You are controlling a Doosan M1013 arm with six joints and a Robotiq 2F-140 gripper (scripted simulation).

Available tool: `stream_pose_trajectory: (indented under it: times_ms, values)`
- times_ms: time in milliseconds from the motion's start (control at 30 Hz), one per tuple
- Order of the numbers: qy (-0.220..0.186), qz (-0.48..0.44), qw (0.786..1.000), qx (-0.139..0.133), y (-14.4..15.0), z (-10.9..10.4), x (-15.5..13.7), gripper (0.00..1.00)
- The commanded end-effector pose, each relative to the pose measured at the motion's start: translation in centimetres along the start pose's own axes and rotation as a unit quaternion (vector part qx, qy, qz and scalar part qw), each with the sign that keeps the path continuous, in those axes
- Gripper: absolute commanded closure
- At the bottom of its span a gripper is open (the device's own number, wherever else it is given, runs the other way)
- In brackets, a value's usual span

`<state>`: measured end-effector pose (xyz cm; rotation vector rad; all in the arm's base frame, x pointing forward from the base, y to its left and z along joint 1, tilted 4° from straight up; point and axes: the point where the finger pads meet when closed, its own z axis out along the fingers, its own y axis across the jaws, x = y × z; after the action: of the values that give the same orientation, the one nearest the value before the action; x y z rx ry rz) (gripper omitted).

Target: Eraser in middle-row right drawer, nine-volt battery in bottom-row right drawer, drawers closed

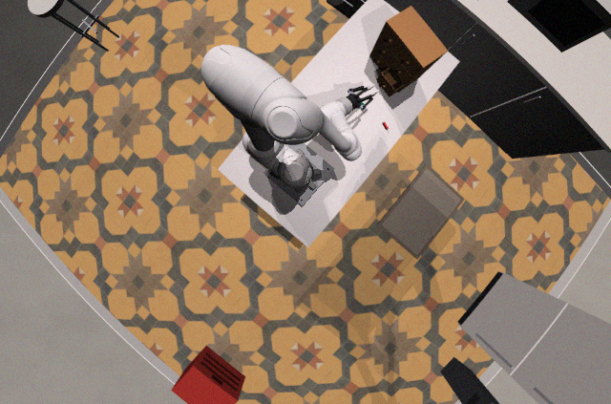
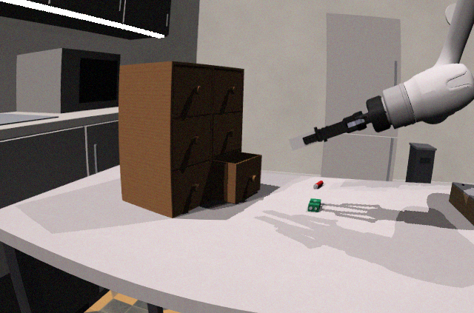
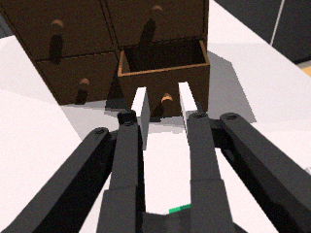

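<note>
The brown chest (image 1: 416, 36) (image 2: 145, 129) (image 3: 73, 44) stands upright. Its bottom right drawer (image 1: 389, 77) (image 2: 247, 181) (image 3: 199, 83) is pulled well out and looks level; its dark inside shows no object. The other drawers look shut. My gripper (image 1: 373, 91) (image 2: 297, 143) (image 3: 163, 98) is partly open with nothing between its pads. It hangs in front of the open drawer, apart from it and higher than its rim. A green block (image 2: 314, 205) (image 3: 180, 209) with two round silvery spots lies on the table, possibly the nine-volt battery. I cannot make out an eraser.
A small red cylinder (image 1: 385, 126) (image 2: 318, 184) lies on the table (image 1: 340, 206) (image 2: 191, 256) behind the green block in the exterior view. The arm's base stands at the table's other end. Dark kitchen cabinets (image 1: 493, 98) stand behind the chest.
</note>
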<state>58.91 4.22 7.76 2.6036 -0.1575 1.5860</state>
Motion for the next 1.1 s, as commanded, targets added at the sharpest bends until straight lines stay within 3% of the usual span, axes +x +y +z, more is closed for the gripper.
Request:
stream_pose_trajectory:
  times_ms: [0, 333, 1067]
  values:
    - [-0.017, 0.000, 1.000, 0.000, 0.0, -0.4, 0.1, 0.80]
    - [-0.088, 0.000, 0.996, -0.001, 0.0, -1.9, 0.7, 0.80]
    - [-0.170, 0.000, 0.985, -0.002, 0.1, -3.7, 1.4, 0.80]
